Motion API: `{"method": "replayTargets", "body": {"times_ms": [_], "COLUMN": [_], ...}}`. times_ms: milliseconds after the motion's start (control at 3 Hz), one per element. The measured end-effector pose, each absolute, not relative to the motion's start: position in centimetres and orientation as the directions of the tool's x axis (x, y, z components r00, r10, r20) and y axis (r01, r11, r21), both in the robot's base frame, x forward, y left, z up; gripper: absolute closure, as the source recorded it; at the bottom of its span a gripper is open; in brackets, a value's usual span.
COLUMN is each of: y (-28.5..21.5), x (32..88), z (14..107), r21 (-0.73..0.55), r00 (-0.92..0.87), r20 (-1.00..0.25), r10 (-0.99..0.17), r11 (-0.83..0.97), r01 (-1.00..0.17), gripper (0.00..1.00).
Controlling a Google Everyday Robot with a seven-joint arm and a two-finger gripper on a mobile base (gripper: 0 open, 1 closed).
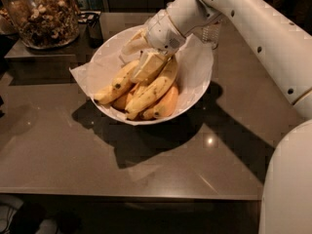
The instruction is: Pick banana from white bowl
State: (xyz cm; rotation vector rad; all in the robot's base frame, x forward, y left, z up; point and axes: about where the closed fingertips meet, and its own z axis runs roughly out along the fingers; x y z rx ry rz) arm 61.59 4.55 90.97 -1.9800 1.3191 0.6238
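Camera view, single frame.

Gripper (130, 65): inside the white bowl (197, 99), over the upper left part of the fruit pile. It comes in from the upper right on the white arm (253, 28). The two pale fingers (146, 66) stand apart. The upper one lies over the paper lining (197, 69) near the bowl's far rim, and the lower one rests flat on top of the bananas. I cannot make out anything clamped between them.

Banana (114, 86): in the bowl, at the left of the pile. It is long and yellow with a few dark flecks, and runs from the lower left rim up toward the gripper. Its upper end is just beside the lower finger. Whether the finger touches it cannot be told.

Other bananas (151, 92): lying alongside to the right, roughly parallel and partly under the gripper. An orange-tinted fruit (168, 104) sits at the right edge of the pile, against the bowl wall.

Bowl: stands on the dark grey counter (146, 172), casting a heavy shadow to the front and right.

Glass jar (41, 16): at upper left, on the counter behind the bowl and well apart from it, filled with a brown nut mix. A small dark object (93, 27) stands between jar and bowl.

Robot body (290, 179): a white curved surface filling the lower right corner.
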Motion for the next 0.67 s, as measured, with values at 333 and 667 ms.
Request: {"method": "replayTargets", "body": {"times_ms": [333,667], "y": [4.51,4.17], "x": [61.58,61.47], "z": [90.80,90.80], "r21": [-0.263,-0.266], "r00": [0.372,0.369], "r20": [-0.701,-0.695], "r10": [-0.608,-0.617], "r11": [-0.264,-0.256], "r01": [-0.928,-0.929], "gripper": [0.59,0.82]}}
